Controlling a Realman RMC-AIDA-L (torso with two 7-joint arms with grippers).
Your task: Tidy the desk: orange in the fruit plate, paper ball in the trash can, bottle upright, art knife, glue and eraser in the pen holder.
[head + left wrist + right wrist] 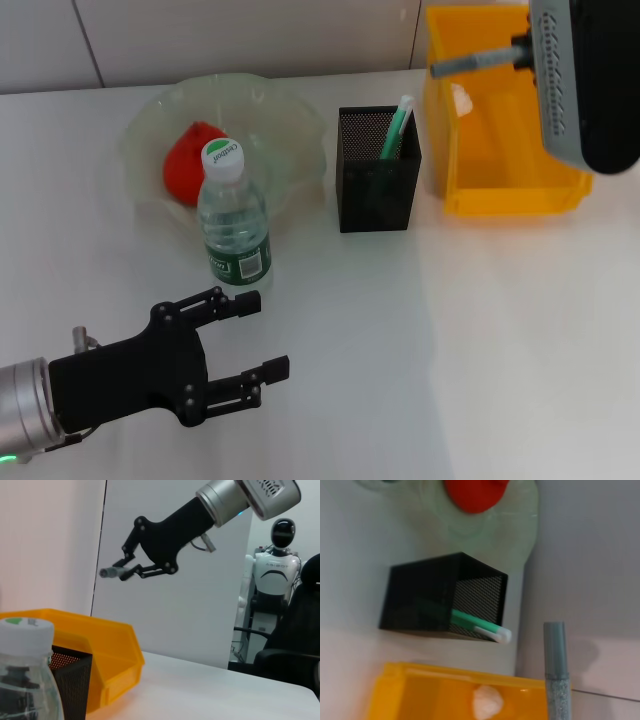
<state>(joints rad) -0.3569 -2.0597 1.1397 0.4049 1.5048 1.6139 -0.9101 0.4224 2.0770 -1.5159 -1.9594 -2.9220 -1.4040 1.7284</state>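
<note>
From the head camera, your right pincer is hanging high at the far right, clenched on a grey stick, probably the art knife, over the yellow trash can and not over the black pen holder. Let go here and it is dropping into the wrong bin. The paper ball is already lying inside the can. Your left pincer is hovering released just near of the upright bottle; nudge it forward and you are toppling that bottle. The orange is sitting in the fruit plate.

From the left wrist, the right pincer is gripping the knife by one end only, so it could be slipping.

From the right wrist, the knife is held roughly level beside the holder, where a green pen is already crowding the opening.
</note>
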